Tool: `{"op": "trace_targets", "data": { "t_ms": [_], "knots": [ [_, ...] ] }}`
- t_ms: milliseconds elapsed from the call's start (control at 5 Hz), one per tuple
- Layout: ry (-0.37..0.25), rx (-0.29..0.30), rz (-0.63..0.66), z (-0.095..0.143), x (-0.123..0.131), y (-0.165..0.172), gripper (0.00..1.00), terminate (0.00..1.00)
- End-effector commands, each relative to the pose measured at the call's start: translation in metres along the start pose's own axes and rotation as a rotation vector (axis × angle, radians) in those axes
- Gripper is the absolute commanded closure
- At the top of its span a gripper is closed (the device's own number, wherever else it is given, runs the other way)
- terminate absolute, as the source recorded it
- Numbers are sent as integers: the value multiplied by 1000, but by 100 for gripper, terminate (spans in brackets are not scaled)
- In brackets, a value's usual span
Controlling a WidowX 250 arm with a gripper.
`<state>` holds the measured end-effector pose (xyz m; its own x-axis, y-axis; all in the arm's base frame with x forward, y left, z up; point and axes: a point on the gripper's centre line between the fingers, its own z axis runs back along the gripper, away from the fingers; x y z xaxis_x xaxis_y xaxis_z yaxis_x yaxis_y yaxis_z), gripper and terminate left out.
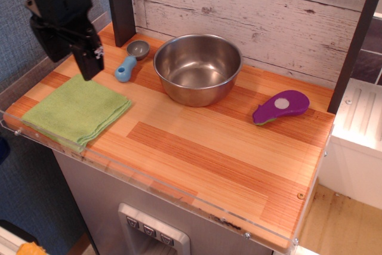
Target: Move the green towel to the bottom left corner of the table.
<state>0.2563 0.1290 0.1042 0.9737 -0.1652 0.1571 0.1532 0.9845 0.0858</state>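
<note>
The green towel (74, 110) lies flat and folded on the table (203, 153) at its front left corner, its near edge by the clear acrylic rim. My black gripper (73, 68) hangs in the air above the towel's far edge, apart from it. Its jaws stand apart and hold nothing.
A steel bowl (198, 68) stands at the back middle. A blue-handled scoop (129, 61) lies left of it, close to my gripper. A purple eggplant-shaped toy (280, 106) lies at the right. A dark post (121, 4) rises behind the gripper, with the plank wall beyond.
</note>
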Motion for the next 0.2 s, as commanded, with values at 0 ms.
{"op": "trace_targets", "data": {
  "t_ms": [0],
  "knots": [
    [-24, 24, -1, 10, 3, 5, 0, 100]
  ]
}}
